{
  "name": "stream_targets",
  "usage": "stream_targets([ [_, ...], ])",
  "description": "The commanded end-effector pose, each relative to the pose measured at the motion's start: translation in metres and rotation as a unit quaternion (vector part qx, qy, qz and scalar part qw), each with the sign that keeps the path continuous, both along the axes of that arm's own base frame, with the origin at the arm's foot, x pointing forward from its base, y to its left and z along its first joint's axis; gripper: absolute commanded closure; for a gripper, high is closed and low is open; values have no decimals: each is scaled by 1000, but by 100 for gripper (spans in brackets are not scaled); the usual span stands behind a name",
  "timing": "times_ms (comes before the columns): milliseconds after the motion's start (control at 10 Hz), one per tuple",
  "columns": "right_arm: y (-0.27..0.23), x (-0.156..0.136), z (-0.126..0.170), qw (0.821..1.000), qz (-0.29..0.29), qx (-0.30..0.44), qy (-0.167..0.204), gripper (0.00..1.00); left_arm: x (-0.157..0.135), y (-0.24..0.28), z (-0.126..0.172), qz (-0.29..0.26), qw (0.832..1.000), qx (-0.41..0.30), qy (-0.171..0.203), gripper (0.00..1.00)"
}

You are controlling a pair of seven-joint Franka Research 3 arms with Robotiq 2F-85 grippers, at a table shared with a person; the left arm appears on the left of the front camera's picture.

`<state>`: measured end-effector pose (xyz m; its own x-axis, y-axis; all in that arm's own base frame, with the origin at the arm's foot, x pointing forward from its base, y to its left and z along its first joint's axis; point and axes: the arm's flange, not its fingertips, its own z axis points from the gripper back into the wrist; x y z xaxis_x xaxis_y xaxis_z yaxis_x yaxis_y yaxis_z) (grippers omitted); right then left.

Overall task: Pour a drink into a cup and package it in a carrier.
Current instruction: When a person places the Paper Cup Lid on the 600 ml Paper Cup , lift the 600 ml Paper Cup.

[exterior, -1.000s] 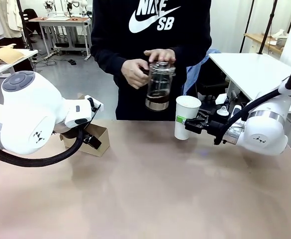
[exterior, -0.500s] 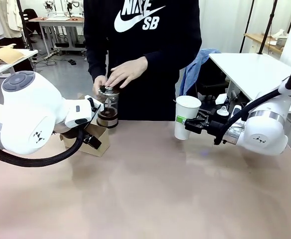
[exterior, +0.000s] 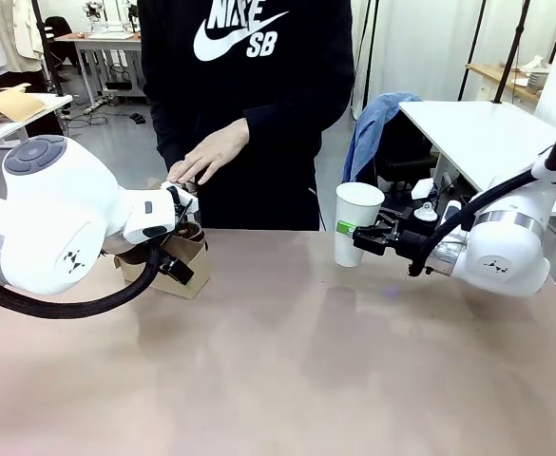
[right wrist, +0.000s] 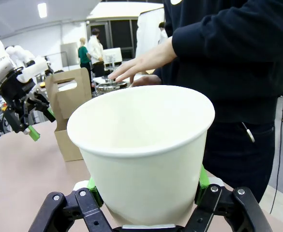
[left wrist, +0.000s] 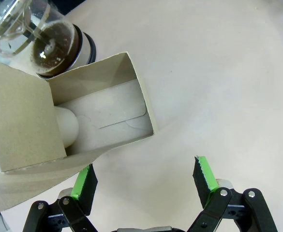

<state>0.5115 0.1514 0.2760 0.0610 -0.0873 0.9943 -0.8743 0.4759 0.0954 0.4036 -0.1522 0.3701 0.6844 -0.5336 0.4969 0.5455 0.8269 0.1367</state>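
At the left of the front view, the left gripper hung with fingers spread wide just above the carrier, probably ready to steady it. The person's hand lay on the jug of drink just behind the box. Right of centre, the right gripper pinched the empty cup upright, its mouth left free, I think, for pouring.

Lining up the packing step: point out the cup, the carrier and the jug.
cup (exterior: pixel 357 220), front view, middle of its white side.
carrier (left wrist: pixel 142 94), left wrist view, its cardboard side wall.
jug (left wrist: pixel 58 42), left wrist view, glass wall near its base.
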Motion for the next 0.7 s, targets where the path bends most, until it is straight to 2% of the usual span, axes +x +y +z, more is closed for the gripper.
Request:
stream_targets([
  [0,1,-2,4,1000,-1,-1,-1,20,0,0,0,0,1000,-1,0,0],
  [600,1,-2,4,1000,-1,-1,-1,20,0,0,0,0,1000,-1,0,0],
])
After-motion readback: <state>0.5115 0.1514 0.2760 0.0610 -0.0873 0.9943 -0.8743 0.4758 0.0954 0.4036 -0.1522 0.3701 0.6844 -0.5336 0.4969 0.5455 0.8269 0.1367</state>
